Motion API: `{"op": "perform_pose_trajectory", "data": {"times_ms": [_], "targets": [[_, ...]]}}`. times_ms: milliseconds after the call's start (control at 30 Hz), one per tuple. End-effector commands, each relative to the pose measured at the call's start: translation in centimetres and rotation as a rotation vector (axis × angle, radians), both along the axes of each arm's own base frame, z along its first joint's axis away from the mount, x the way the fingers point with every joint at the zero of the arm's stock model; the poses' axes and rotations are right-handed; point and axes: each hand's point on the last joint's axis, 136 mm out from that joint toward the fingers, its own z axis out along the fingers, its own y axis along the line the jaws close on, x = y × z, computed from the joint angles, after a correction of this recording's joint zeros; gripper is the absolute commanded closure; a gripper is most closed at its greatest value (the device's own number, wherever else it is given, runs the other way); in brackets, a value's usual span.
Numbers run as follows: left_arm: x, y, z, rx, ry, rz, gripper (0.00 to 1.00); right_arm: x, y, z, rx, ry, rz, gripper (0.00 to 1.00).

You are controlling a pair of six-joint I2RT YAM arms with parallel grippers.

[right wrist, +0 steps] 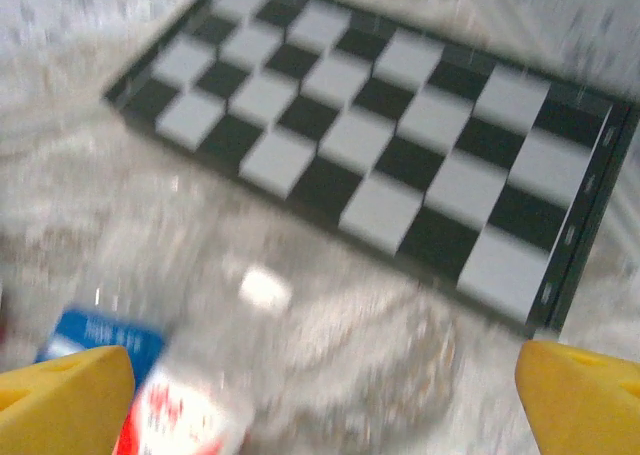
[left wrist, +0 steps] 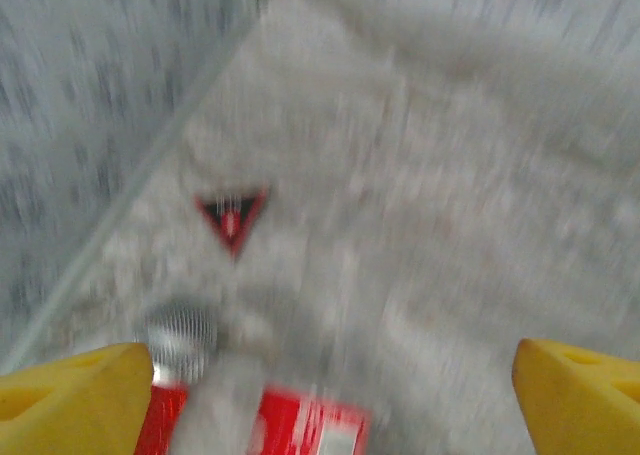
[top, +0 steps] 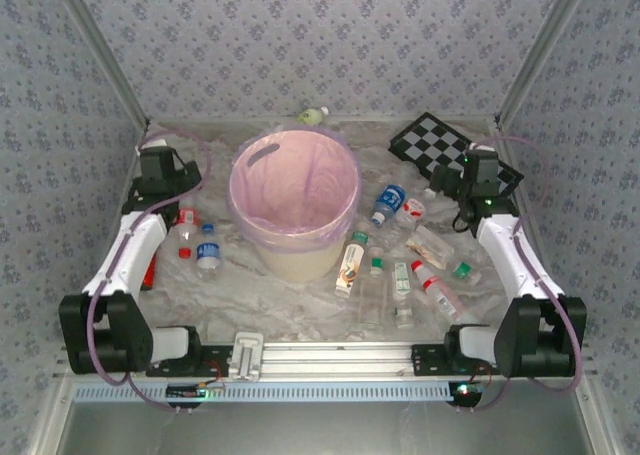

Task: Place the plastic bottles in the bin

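My left gripper (left wrist: pixel 320 405) hangs wide open and empty over a red-labelled bottle (left wrist: pixel 300 420) on the worktop (left wrist: pixel 450 225). My right gripper (right wrist: pixel 320 400), equally spread and empty, faces the chequered board (right wrist: pixel 400 165). Most plastic bottles (top: pixel 388 203) lie right of the bin (top: pixel 300 260), with two on its left.

Chequered board (top: pixel 452 147) and red triangle (left wrist: pixel 232 218) lie on table (top: pixel 300 297).

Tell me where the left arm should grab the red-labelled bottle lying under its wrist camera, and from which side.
Take the red-labelled bottle across its labelled middle, coming down from above. It seems to lie on its side, clear base pointing away, inside the open left gripper but off-centre, so a small sideways shift first would help. The view is blurred.
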Motion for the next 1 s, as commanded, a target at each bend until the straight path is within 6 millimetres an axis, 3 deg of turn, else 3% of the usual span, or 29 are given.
{"op": "perform_pose_trajectory", "data": {"times_ms": [0,200,367,467,633,800,967], "targets": [[-4.9,-0.4,-5.7,-0.077,0.294,0.023,0.11,-4.2,1.9,-2.3,0.143,0.199,0.028,0.00],[-5.5,0.2,-8.1,-0.225,0.309,0.068,0.18,-5.1,3.5,-0.5,0.221,0.218,0.104,0.00],[-4.5,0.0,-10.3,-0.256,0.343,0.046,0.17,-5.8,5.6,1.1,0.323,0.160,0.186,0.00],[-3.3,0.0,-11.6,-0.262,0.387,0.014,0.12,-6.5,7.8,2.7,0.440,0.115,0.268,0.00],[-1.1,-0.5,-12.6,-0.294,0.394,-0.019,0.12,-7.2,11.4,7.4,0.618,-0.019,0.438,0.00],[-0.2,-0.7,-13.4,-0.313,0.394,-0.025,0.24,-8.9,15.3,12.2,0.757,-0.113,0.633,0.05],[0.2,-0.9,-12.2,-0.313,0.363,-0.046,0.39,-10.5,19.3,13.3,0.730,-0.061,0.774,0.18]]}}
